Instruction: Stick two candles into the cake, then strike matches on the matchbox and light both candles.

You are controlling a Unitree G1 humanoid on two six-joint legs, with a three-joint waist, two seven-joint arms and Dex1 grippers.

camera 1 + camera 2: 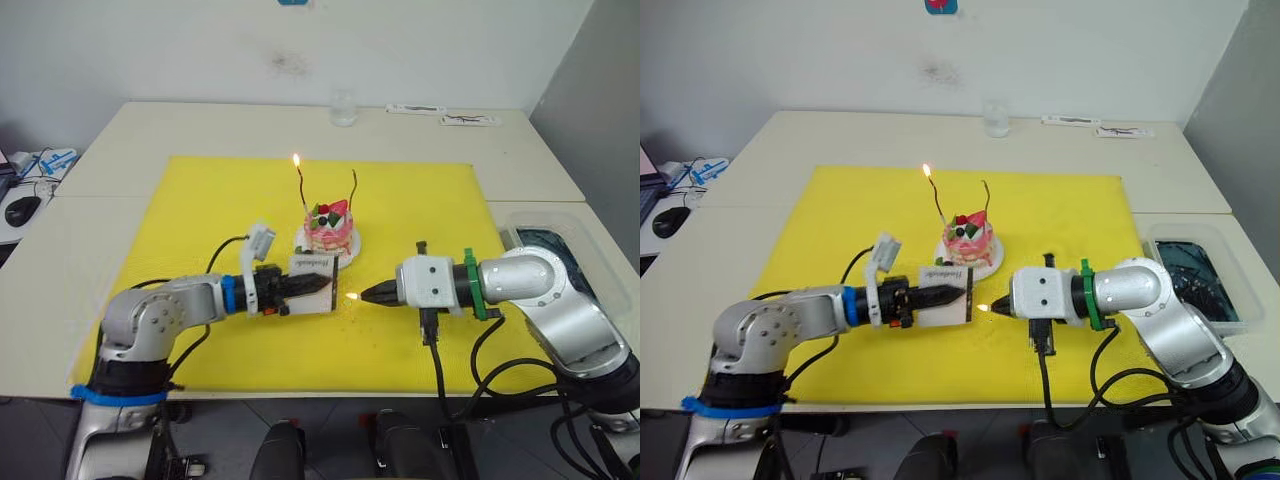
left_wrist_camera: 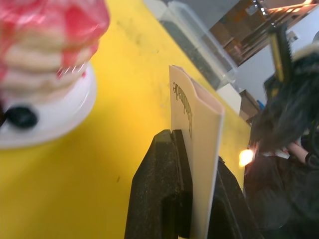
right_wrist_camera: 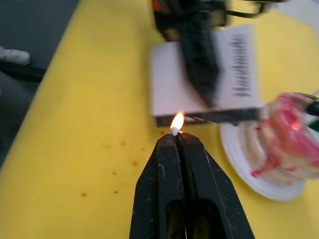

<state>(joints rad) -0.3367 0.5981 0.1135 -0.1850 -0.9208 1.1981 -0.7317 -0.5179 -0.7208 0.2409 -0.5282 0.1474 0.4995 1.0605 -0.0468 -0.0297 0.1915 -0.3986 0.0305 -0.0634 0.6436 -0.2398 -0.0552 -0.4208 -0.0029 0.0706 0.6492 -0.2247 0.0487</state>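
Note:
The pink-and-white cake [image 1: 330, 232] sits on a small white plate [image 1: 349, 251] mid-mat. Two thin candles stand in it: the left candle [image 1: 301, 190] burns at its tip, the right candle [image 1: 354, 188] is unlit. My left gripper [image 1: 322, 284] is shut on the white matchbox [image 1: 310, 283], held just in front of the cake with its black strip [image 3: 209, 118] facing the other gripper. My right gripper [image 1: 366, 296] is shut on a match [image 3: 175, 131] whose tip is burning, a short gap from the matchbox edge.
A yellow mat [image 1: 200, 210] covers the table's middle. A clear glass [image 1: 343, 107] stands at the back, with flat white items [image 1: 468, 120] to its right. A clear plastic bin [image 1: 545, 240] lies at the right edge, a computer mouse [image 1: 20, 210] at the far left.

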